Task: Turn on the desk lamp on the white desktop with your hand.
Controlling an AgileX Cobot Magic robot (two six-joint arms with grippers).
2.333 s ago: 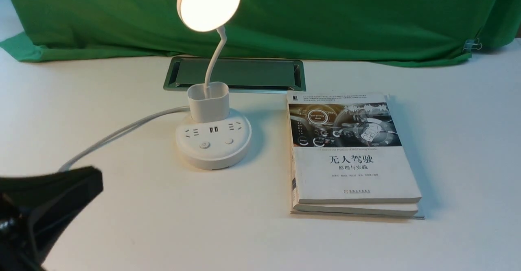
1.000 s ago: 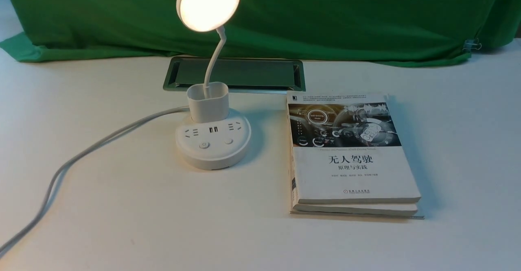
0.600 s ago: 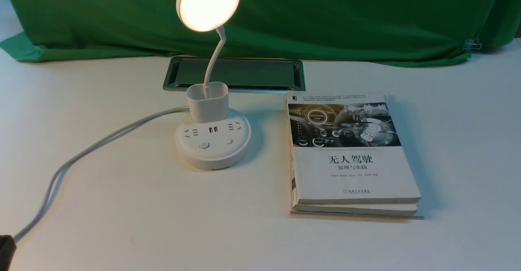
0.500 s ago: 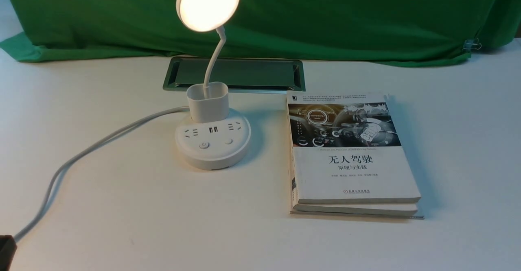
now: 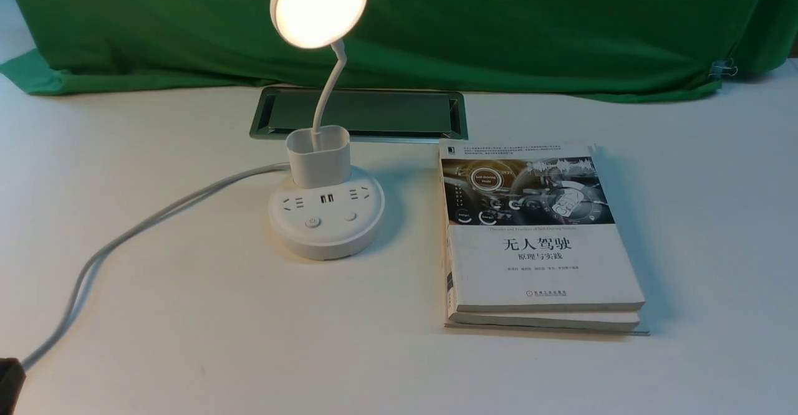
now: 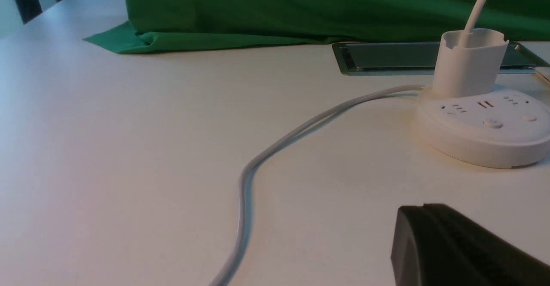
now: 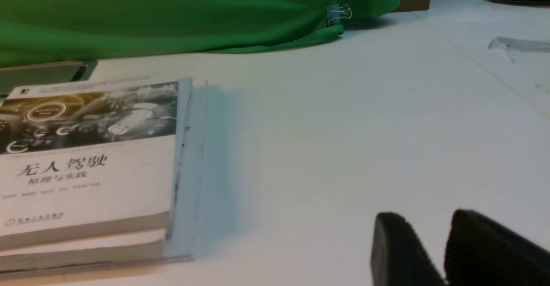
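lit desk lamp [image 5: 327, 234] stands on white bench [image 5: 399, 365], books [image 5: 542, 265] at its three o'clock; left hand [image 6: 424, 205] clenched at eight, right hand [image 7: 427, 215] slightly released.

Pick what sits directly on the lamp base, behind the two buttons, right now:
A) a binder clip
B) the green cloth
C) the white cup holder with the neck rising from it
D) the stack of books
C: the front view shows the white cup holder on the base, behind both buttons, with the neck rising out of it.
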